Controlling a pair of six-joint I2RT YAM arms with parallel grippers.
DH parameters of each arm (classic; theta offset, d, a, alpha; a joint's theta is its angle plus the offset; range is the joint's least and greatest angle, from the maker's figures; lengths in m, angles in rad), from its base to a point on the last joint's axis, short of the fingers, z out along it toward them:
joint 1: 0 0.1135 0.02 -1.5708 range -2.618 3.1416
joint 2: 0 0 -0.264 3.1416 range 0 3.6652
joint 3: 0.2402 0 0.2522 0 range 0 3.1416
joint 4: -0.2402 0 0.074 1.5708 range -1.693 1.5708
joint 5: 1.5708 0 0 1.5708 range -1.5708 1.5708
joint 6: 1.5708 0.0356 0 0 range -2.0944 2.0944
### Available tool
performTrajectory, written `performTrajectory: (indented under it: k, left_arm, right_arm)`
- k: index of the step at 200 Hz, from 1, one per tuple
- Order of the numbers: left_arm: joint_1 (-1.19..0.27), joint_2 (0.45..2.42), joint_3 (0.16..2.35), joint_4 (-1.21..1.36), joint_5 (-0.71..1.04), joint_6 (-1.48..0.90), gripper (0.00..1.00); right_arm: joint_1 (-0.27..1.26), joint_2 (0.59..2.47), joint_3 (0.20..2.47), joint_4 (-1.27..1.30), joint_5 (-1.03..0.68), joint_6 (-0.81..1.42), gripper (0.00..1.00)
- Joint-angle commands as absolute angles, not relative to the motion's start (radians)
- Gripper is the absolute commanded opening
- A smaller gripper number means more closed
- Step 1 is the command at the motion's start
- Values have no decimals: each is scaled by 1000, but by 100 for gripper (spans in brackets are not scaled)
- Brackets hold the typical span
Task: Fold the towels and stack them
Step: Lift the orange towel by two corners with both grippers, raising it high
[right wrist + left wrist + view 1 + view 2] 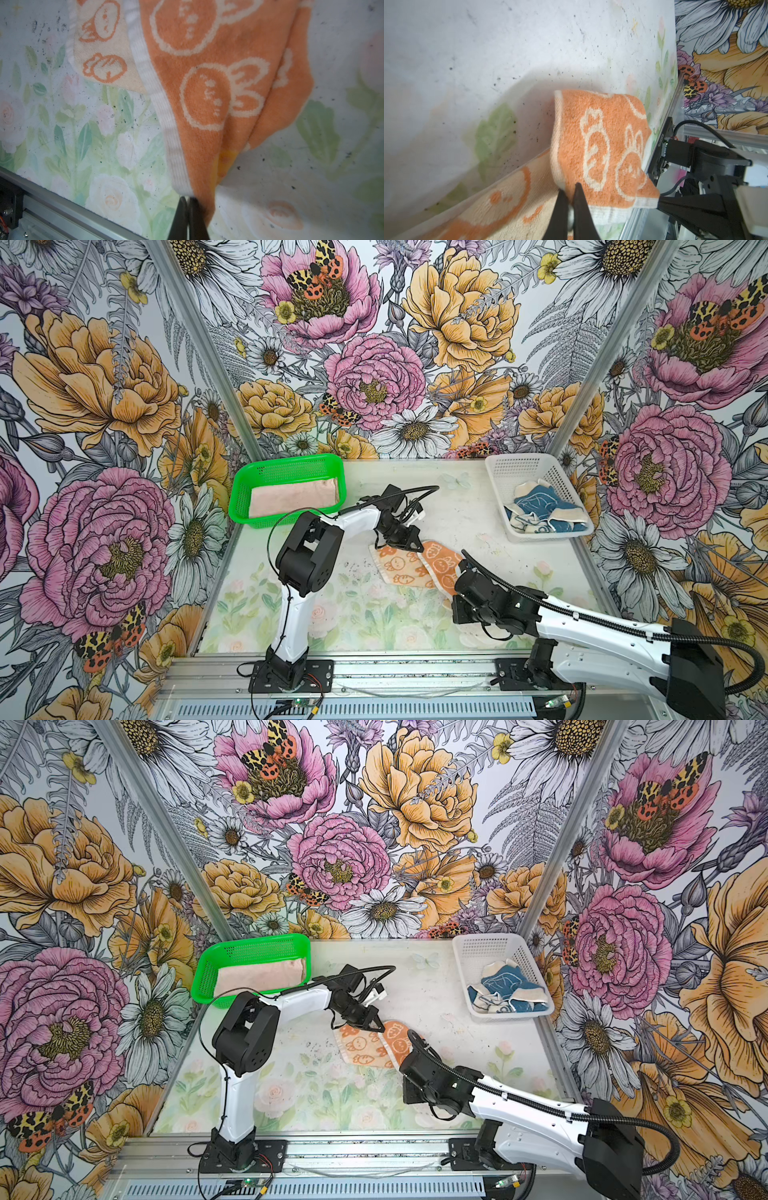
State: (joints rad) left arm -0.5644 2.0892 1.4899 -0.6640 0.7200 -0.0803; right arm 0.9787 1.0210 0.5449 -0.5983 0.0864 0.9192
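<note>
The orange towel (401, 568) with white rabbits lay near the middle of the counter (457, 506), partly folded, its pale reverse face showing on the left portion and its orange face on the right portion. The left hand (570, 192) was closed narrow on the far edge of the orange towel, its fingertips pinching the bordered hem where the cloth doubled over. The right hand (188, 199) was likewise closed tight on a corner of the same towel toward the near edge of the counter, and the cloth rose in a taut fold from the counter to its fingertips. The pink towel (291, 497) lay folded inside the green basket (286, 459) at the far left corner of the counter. The blue towel (540, 506) with cream border lay crumpled in the white basket (524, 459) at the far right corner.
</note>
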Motion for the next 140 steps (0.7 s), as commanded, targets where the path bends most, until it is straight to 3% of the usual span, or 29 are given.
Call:
performTrajectory:
  k: [1,47,77,140]
  left_arm:
    - [-551,2032,1515,-648,757,-78,0]
    - [-513,1838,1488,-646,709,-145,0]
    - [-509,1661,1481,-609,601,-255,0]
    - [-538,1290,1547,-666,334,-349,0]
  right_arm:
    - [975,1012,582,-613,118,879,0]
    - [884,938,726,-674,99,719,0]
    - [799,918,894,-752,80,575,0]
    - [799,893,1206,-803,132,310,0]
